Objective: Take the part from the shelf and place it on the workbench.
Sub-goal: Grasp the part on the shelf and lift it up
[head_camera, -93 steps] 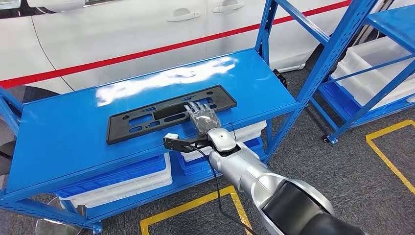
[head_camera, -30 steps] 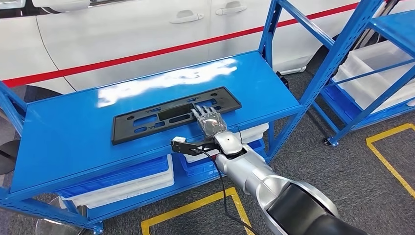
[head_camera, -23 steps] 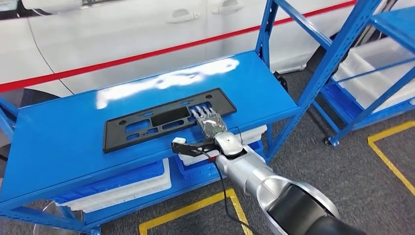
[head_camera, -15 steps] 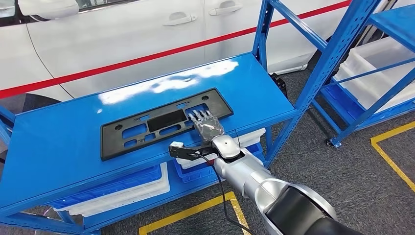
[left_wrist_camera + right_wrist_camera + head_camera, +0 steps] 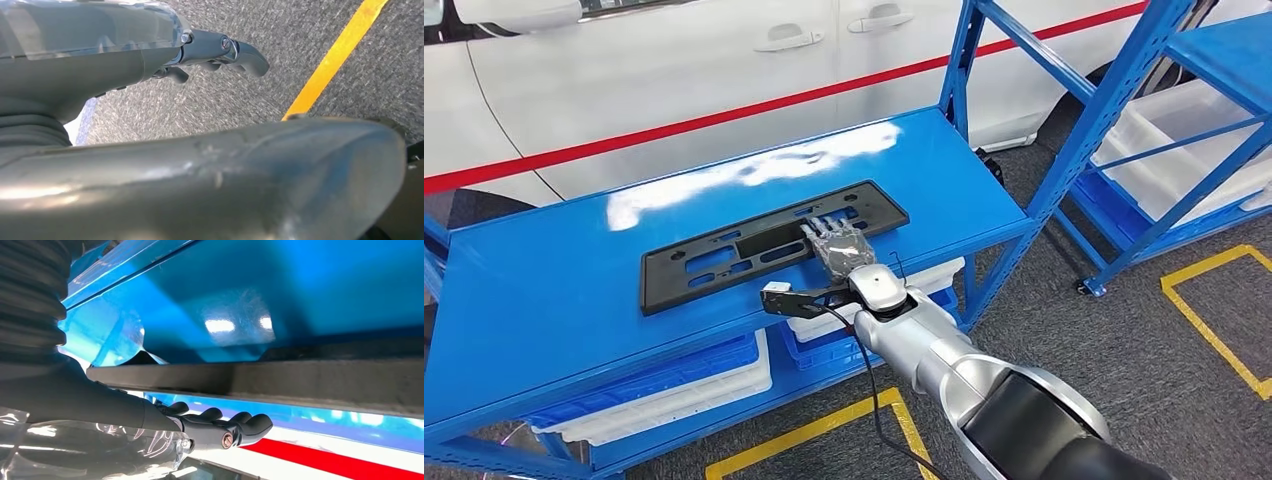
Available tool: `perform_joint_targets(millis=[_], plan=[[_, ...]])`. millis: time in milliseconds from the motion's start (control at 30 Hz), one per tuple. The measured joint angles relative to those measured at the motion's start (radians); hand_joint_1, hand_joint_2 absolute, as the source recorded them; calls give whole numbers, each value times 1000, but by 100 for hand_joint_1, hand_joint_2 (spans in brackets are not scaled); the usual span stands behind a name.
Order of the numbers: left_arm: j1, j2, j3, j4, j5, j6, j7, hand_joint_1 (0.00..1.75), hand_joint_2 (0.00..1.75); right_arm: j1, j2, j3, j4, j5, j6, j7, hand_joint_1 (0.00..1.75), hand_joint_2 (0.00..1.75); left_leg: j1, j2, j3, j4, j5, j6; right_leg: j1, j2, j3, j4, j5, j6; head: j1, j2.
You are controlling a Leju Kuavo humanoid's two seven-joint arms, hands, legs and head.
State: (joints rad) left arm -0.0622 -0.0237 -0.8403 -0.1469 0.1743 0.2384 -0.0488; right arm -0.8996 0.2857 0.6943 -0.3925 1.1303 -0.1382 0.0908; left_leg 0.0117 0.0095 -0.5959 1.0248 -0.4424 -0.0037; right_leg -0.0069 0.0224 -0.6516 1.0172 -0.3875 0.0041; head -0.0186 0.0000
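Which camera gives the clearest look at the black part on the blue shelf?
The head view: it shows the whole black part lying flat on the blue shelf, cutouts visible, with the right hand over its near edge. The right wrist view shows the part's edge as a dark bar. The left wrist view looks at carpet.

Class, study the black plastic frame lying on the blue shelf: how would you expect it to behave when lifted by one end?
The black frame is long, thin and full of cut-outs, so it probably flexes and sags. It looks light. Gripped off-centre where the right hand rests, it may tilt. On the glossy shelf top it likely slides easily.
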Motion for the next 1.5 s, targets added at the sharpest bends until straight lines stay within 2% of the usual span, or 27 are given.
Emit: perform_joint_targets(millis=[100, 233, 667, 1500], plan=[[0, 0, -3, 0, 0, 0, 0, 0, 0, -1, 0, 0, -4, 0, 0, 0, 0, 175, 0, 0, -2, 0, 0, 3, 0, 0, 0, -2, 2, 6, 0, 0], [0, 0, -3, 0, 0, 0, 0, 0, 0, -2, 3, 1, -9, -1, 0, -1, 0, 175, 0, 0, -2, 0, 1, 3, 0, 0, -1, -2, 2, 8, 0, 0], [-2, 0, -4, 0, 0, 2, -1, 0, 0, -61, 20, 9, -27, 10, 10, 1, 0, 175, 1, -7, -1, -2, 3, -1, 1, -8, -1, 3, -3, 3, 0, 0], [-2, 0, -6, 0, 4, 4, -6, 0, 0, -43, 25, 40, -15, 17, 8, 9, 0, 175, 1, -8, -1, -2, -1, -3, 1, -9, -1, 3, -7, 2, 0, 0]])
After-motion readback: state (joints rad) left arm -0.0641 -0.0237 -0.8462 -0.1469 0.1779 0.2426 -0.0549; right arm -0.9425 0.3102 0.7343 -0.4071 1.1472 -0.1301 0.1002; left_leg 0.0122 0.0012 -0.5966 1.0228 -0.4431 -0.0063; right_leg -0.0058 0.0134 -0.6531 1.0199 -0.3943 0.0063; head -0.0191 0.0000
